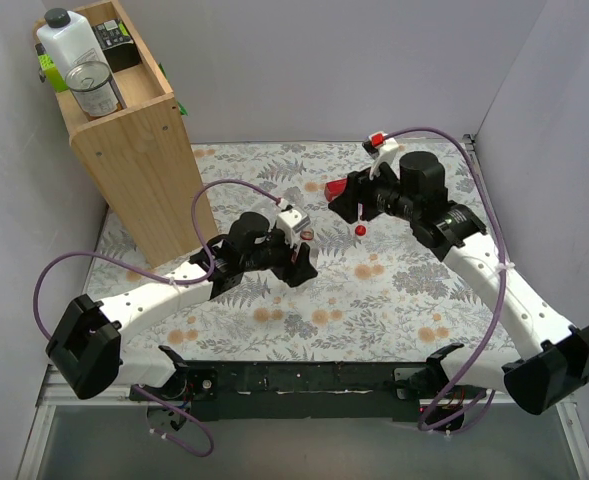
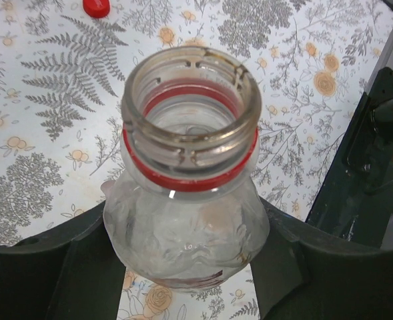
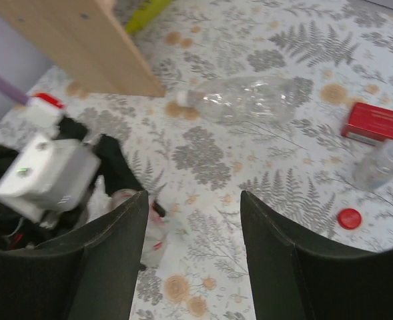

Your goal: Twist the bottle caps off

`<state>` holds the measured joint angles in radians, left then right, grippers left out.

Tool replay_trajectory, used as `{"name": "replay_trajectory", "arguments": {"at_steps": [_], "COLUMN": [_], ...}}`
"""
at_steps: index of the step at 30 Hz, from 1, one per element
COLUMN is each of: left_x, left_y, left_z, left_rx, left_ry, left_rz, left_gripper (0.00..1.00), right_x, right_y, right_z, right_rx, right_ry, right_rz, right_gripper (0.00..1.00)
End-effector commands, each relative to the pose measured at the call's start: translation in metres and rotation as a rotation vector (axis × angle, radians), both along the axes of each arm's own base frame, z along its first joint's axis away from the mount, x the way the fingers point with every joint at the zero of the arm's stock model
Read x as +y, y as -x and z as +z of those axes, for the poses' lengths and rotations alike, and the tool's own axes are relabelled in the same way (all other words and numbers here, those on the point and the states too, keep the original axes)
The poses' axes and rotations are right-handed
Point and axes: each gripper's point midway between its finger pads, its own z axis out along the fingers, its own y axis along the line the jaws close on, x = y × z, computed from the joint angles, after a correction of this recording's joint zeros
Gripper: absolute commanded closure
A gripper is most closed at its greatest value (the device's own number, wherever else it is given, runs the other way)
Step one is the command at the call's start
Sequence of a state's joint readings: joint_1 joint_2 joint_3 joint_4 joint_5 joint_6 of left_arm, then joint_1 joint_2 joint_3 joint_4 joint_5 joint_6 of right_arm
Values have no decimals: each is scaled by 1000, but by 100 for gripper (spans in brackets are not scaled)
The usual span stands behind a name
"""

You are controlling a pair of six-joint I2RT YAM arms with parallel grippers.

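While one uncapped bottle is clamped in the left gripper, the right gripper is held open, empty; one red cap is spotted loose beside a second bottle, a third bottle laid flat.

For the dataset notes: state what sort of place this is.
Probably a robot test booth, not a home: plain white walls box in a table, with two arms bolted to its near edge.

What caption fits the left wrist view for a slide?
Left pincer holds an uncapped clear bottle, red cap lying on the floral tablecloth behind.
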<state>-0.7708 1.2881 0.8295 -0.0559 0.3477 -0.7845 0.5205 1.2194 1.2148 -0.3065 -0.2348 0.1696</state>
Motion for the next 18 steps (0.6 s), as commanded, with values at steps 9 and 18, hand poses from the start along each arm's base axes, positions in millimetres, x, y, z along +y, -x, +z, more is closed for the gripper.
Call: {"name": "replay_trajectory", "arguments": {"at_steps": [9,18], "left_x": [-9,-10], "left_y": [8,9], "left_z": [-3,-3], "left_rx": [-36,-33], "left_ry": [-43,-36], "left_rz": [-45,-42], "left_gripper": [81,82], "right_x": [53,57], "right_y": [87,92], "right_z": [45,23], "right_rx": [39,70], "right_ry": [-156,-89], "right_rz": [344,277], "right_gripper": [38,40]}}
